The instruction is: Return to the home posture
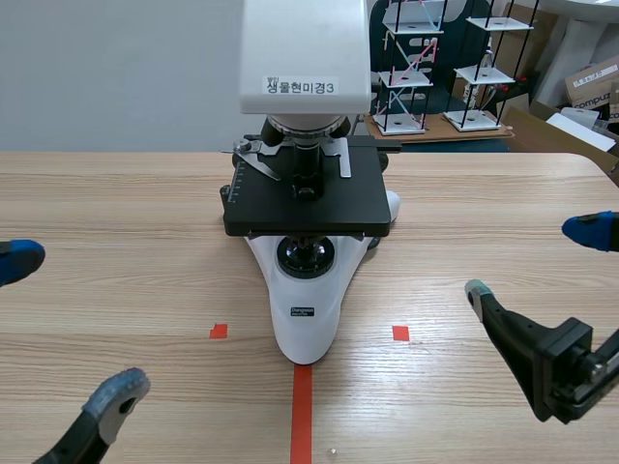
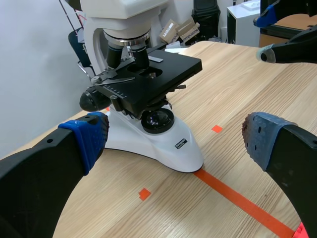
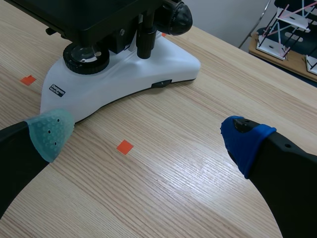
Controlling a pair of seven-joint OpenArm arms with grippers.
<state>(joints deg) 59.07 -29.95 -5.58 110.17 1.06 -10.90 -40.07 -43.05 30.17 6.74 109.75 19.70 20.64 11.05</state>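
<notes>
A white microscope [image 1: 306, 290] with a black stage [image 1: 308, 198] stands at the middle of the wooden table, its base pointing toward me. It shows ahead of the fingers in both wrist views [image 2: 148, 139] [image 3: 124, 74]. My left gripper [image 1: 58, 324] sits low at the left, open, with nothing between its blue and grey pads [image 2: 171, 141]. My right gripper [image 1: 537, 261] sits low at the right, also open and empty [image 3: 148, 134]. Both stay apart from the microscope. The right gripper's fingertips [image 2: 265, 52] also appear beyond the microscope in the left wrist view.
Orange-red tape marks lie on the table in front of the microscope base. Behind the table stand white shelf models with rods [image 1: 411, 72] and cardboard boxes [image 1: 590, 82]. Bare wood lies to either side of the microscope.
</notes>
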